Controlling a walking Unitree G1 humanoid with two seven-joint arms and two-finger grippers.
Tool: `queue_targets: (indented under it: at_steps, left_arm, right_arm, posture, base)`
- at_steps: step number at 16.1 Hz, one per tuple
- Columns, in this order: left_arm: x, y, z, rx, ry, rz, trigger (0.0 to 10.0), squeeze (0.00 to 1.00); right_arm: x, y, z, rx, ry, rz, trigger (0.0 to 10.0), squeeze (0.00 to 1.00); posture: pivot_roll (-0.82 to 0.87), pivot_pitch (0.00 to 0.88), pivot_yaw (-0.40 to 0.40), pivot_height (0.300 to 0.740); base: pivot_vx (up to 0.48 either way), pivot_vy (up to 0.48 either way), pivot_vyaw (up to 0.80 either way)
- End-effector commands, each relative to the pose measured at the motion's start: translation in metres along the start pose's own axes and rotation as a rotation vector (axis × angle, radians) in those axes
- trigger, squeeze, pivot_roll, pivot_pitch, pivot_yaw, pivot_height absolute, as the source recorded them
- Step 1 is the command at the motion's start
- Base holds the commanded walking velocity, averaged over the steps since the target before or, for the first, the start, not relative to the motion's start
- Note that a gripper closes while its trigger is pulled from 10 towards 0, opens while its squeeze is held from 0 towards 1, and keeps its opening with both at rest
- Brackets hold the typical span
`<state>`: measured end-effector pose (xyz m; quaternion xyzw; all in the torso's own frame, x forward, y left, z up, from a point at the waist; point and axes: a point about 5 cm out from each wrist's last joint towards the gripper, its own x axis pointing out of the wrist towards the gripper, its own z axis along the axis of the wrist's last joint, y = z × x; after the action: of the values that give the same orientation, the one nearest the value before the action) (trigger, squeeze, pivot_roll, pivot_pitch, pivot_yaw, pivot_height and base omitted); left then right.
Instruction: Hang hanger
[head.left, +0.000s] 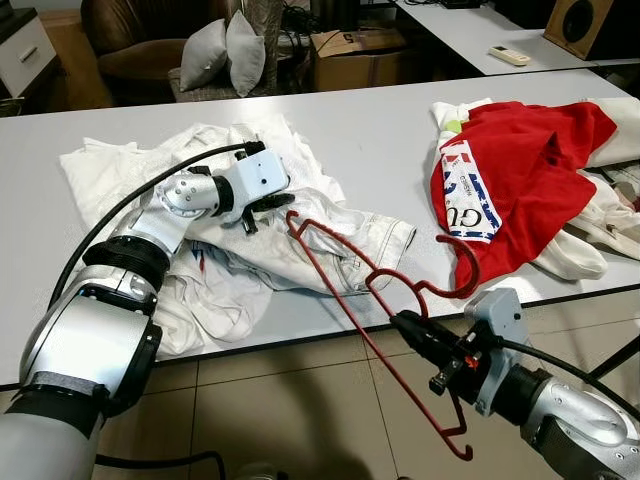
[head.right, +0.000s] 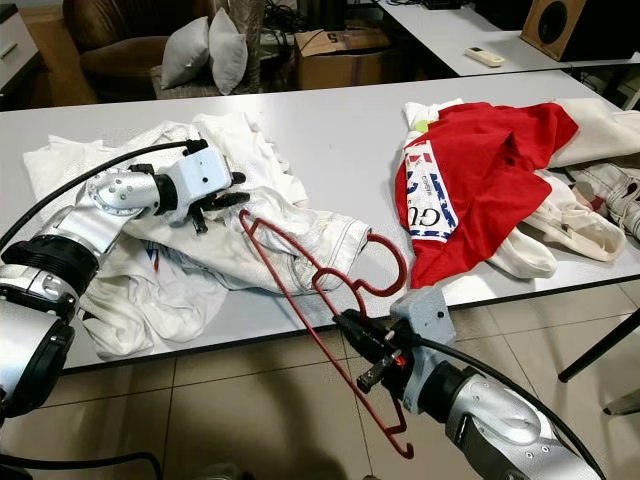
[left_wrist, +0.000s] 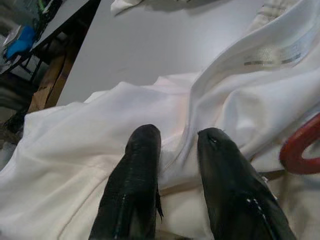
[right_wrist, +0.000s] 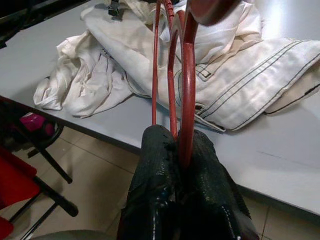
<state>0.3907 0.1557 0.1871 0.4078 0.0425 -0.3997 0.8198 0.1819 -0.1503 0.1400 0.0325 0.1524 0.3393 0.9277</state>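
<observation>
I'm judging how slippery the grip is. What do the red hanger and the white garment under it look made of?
The red hanger looks like thin metal wire with a smooth, glossy red coating, though plastic can't be ruled out. The right hand is shut on it. The white garment looks like matte woven cotton, going by its stitched seams and soft creases. The left hand rests on it.

Quick tally: one red hanger (head.left: 375, 300). Two grippers: left gripper (head.left: 272, 205), right gripper (head.left: 405, 326). Two white tables (head.left: 380, 140). White clothes heap (head.left: 250, 250), separate pieces hard to count. One red shirt (head.left: 525, 175). Two grey pillows (head.left: 225, 55). One cardboard box (head.left: 355, 55). One remote (head.left: 509, 55). One speaker (head.left: 580, 22).
</observation>
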Motion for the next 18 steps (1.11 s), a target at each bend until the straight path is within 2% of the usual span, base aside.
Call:
queue_targets:
  at_steps: [1,4,5,6,7,14,17,18]
  left_arm:
    - [0.001,0.004,0.001,0.011,0.026,0.017,10.0,0.00]
    - [0.002,0.001,-0.001,0.014,0.044,0.012,10.0,0.00]
    - [0.002,0.001,-0.002,0.013,0.046,0.011,6.6,0.00]
    - [0.002,0.001,-0.002,0.014,0.047,0.011,2.0,0.00]
    - [0.002,0.000,-0.002,0.016,0.050,0.012,0.0,0.00]
    - [0.002,0.003,-0.003,0.040,0.071,0.042,0.0,0.00]
    - [-0.002,0.012,0.001,0.047,0.055,0.082,0.0,0.00]
    - [-0.008,0.023,0.009,0.048,0.012,0.097,0.0,0.00]
  right_arm:
    - [-0.001,-0.005,0.000,-0.002,0.007,-0.025,10.0,0.00]
    - [0.000,-0.004,0.000,-0.003,0.004,-0.023,10.0,0.00]
    - [0.000,-0.004,0.000,-0.002,0.004,-0.022,10.0,0.00]
    - [0.000,-0.004,0.000,-0.002,0.003,-0.022,10.0,0.00]
    - [0.000,-0.003,0.000,-0.002,0.003,-0.022,10.0,0.00]
    - [-0.001,-0.003,0.000,-0.003,0.003,-0.015,10.0,0.00]
    - [0.000,-0.006,0.003,-0.018,-0.008,-0.039,10.0,0.00]
    - [0.004,-0.011,0.008,-0.032,-0.024,-0.073,10.0,0.00]
  posture:
    - [-0.06,0.000,0.040,0.723]
    - [-0.06,0.000,0.039,0.723]
    - [-0.06,0.000,0.039,0.723]
    - [-0.06,0.000,0.041,0.723]
    - [-0.06,0.000,0.041,0.723]
    - [-0.06,0.000,0.040,0.723]
    - [-0.06,0.000,0.041,0.723]
    - [-0.06,0.000,0.044,0.723]
  base:
    - [0.000,0.000,0.00]
    - [0.000,0.000,0.00]
    - [0.000,0.000,0.00]
    - [0.000,0.000,0.00]
    - [0.000,0.000,0.00]
    - [0.000,0.000,0.00]
    - [0.000,0.000,0.00]
    - [0.000,0.000,0.00]
